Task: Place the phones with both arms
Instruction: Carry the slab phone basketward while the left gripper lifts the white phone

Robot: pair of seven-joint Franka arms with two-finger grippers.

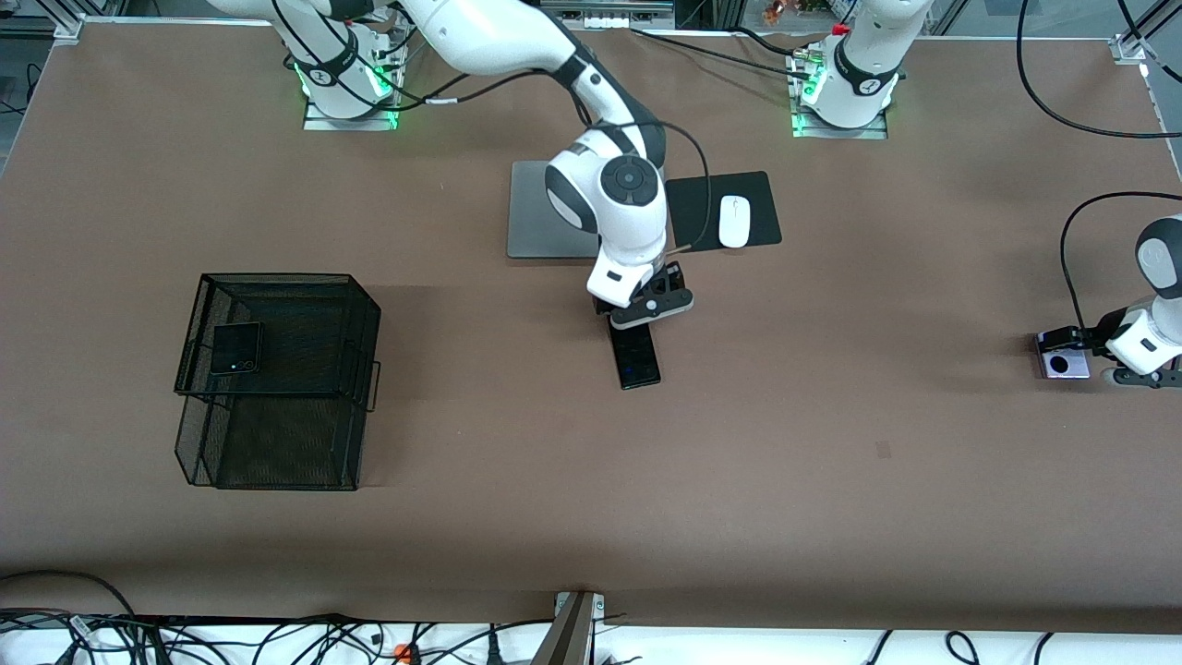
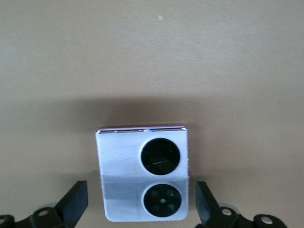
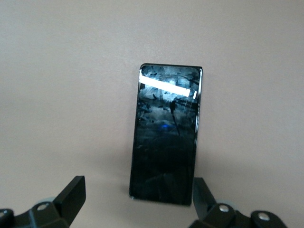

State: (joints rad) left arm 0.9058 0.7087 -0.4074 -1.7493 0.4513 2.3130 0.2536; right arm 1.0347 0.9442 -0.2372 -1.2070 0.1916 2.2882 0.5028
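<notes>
Counter (image 1: pixel 572 480) matt brown, maybe cloth. Slab phone (image 3: pixel 166 137) glossy, smudged glass. Lilac flip phone (image 2: pixel 142 173) satin, glossy lenses. Basket (image 1: pixel 277 369) black wire mesh.

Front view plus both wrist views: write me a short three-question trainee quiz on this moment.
1. True or false: the black flip phone lies on the wire basket.
2. Which phone does the left pincer straddle? A) lilac flip phone B) slab phone
3. Fill in: the right pincer stands ___ around the slab phone.

Key: 1 true; 2 A; 3 open.
</notes>
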